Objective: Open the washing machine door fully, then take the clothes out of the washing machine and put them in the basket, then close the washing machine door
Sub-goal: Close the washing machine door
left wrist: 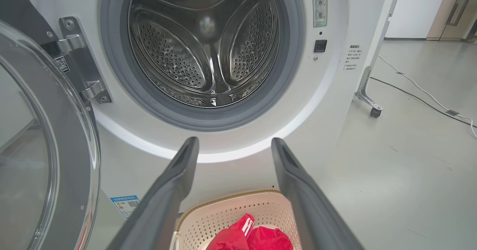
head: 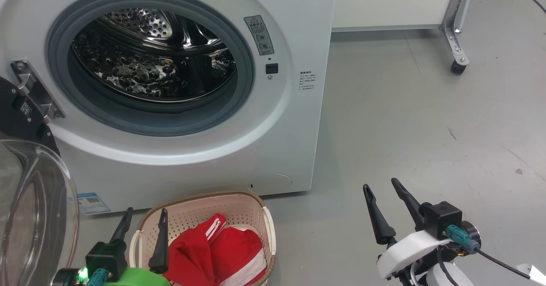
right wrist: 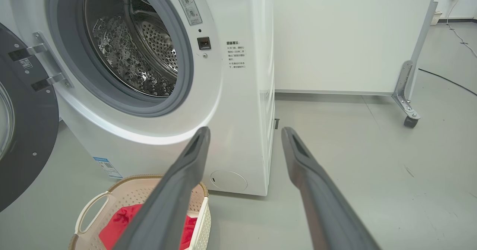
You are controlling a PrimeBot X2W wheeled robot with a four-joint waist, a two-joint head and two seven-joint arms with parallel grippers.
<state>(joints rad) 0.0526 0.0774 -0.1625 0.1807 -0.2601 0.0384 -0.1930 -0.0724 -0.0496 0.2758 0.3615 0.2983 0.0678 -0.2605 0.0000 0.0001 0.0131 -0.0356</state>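
The white washing machine (head: 294,119) stands with its steel drum (head: 153,56) bare of laundry. Its door (head: 30,209) hangs swung wide open at the left, black rim and clear glass bowl facing me. On the floor before the machine sits the cream basket (head: 239,205), with the red white-striped clothes (head: 217,252) lying inside. My left gripper (head: 145,218) hovers open over the basket's left side, nothing between its fingers. Off to the right above bare floor, my right gripper (head: 381,188) is open too. The left wrist view looks into the drum (left wrist: 208,48) over the basket (left wrist: 223,212).
A white panel on a metal leg with a caster (head: 458,66) stands behind and right of the machine. Grey floor (head: 426,128) stretches to the right. A cable (left wrist: 421,93) runs across the floor further right.
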